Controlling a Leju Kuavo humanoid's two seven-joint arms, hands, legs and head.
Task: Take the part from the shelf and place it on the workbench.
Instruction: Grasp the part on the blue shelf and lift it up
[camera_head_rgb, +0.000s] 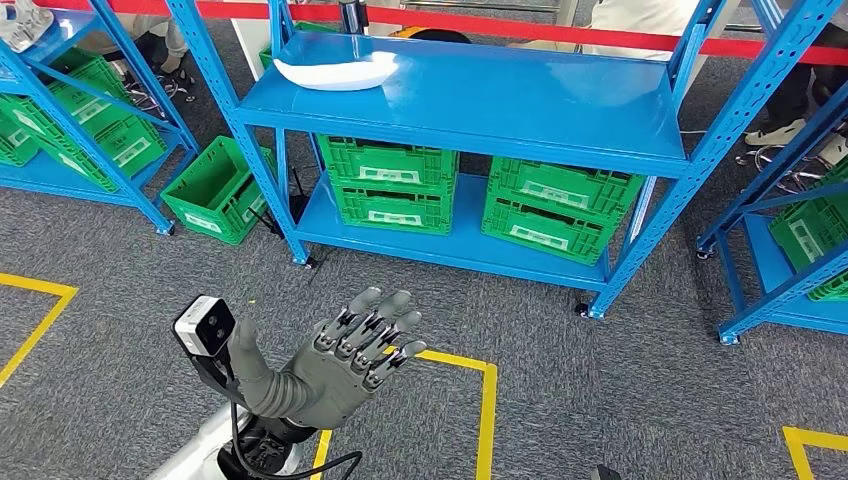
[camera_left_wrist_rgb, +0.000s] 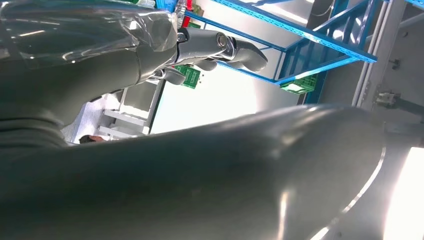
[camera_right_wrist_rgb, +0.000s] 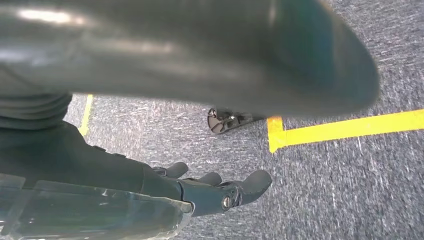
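Grey carpet marked with yellow tape (camera_head_rgb: 487, 400) runs up to a row of blue racks; the middle rack (camera_head_rgb: 560, 110) stands straight ahead, with green crates (camera_head_rgb: 390, 185) on its lower level and another crate (camera_head_rgb: 215, 190) upright on the floor to its left. A red barrier tape (camera_head_rgb: 480, 22) crosses behind, and people sit beyond it.

The part (camera_head_rgb: 335, 70), a shallow white moulded piece, lies on the far left of the rack's top shelf, close to the back edge. The left hand (camera_head_rgb: 350, 355) is raised in front of the robot, well short of the rack, fingers (camera_head_rgb: 385, 330) spread and holding nothing. The right hand (camera_right_wrist_rgb: 215, 192) hangs low over the carpet, fingers loosely apart, also empty.

The risks look to come mostly from the reach. The part sits deep on the shelf, so the arm would have to stretch far over the front edge; from this standoff the hand may fall short or catch the shelf lip or the left upright (camera_head_rgb: 235, 130). The piece looks thin, smooth and wide, so a one-sided grip could let it tilt, slide or be pushed off the back towards the people. Stepping closer brings the floor crate and the rack's foot near the robot's legs. No workbench is visible here, so carrying will involve a turn with the part in hand.
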